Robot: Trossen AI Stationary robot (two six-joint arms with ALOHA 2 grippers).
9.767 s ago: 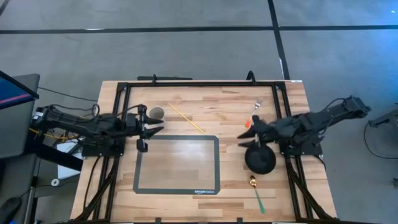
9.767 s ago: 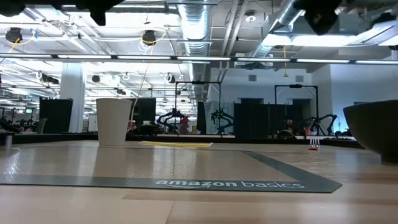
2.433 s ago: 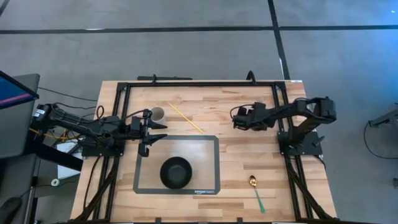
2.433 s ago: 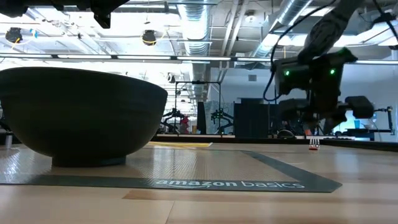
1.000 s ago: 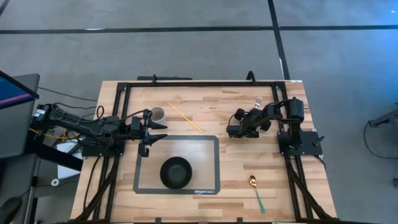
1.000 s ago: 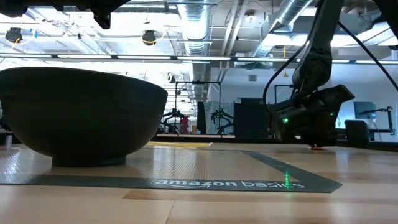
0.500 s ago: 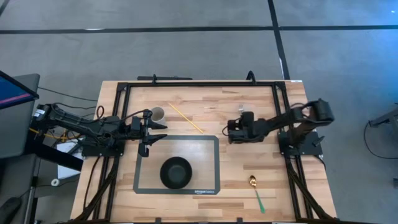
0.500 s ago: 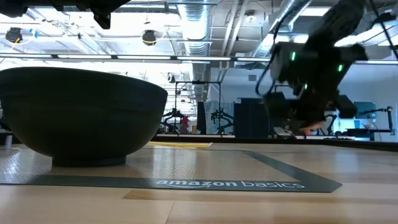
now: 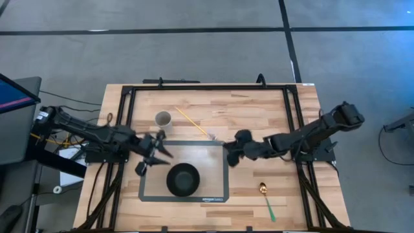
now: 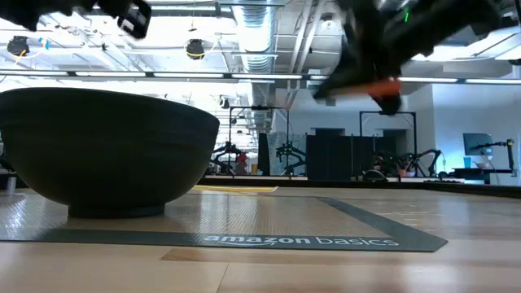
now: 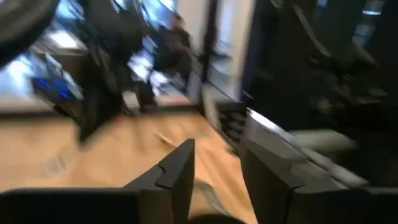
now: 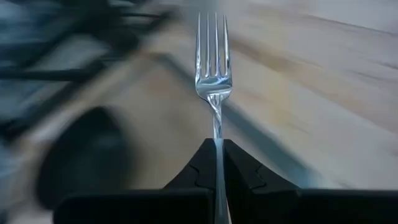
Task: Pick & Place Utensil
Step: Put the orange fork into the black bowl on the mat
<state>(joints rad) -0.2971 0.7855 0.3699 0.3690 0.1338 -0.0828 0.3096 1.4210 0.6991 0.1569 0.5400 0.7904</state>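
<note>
A pale wooden desk (image 9: 259,188) is carrying a dark-bordered mat (image 9: 226,169) with a black bowl (image 9: 182,179) sitting on it, and an open workshop is showing beyond in the low view. The right gripper (image 12: 216,163) is hanging above the mat's right edge with its jaws pressed tight on the neck of a metal fork (image 12: 212,74), the tines pointing straight out ahead of them toward the near end of the yellow stick. The fork is looking light, stiff and smooth, so it is probably slippery; a pinch low on the narrow stem, centred as here, seems best for stopping it swivelling. The left gripper (image 9: 150,157) is moving fast, high above the table, behind and left of the bowl, jaws spread with nothing between them.
</note>
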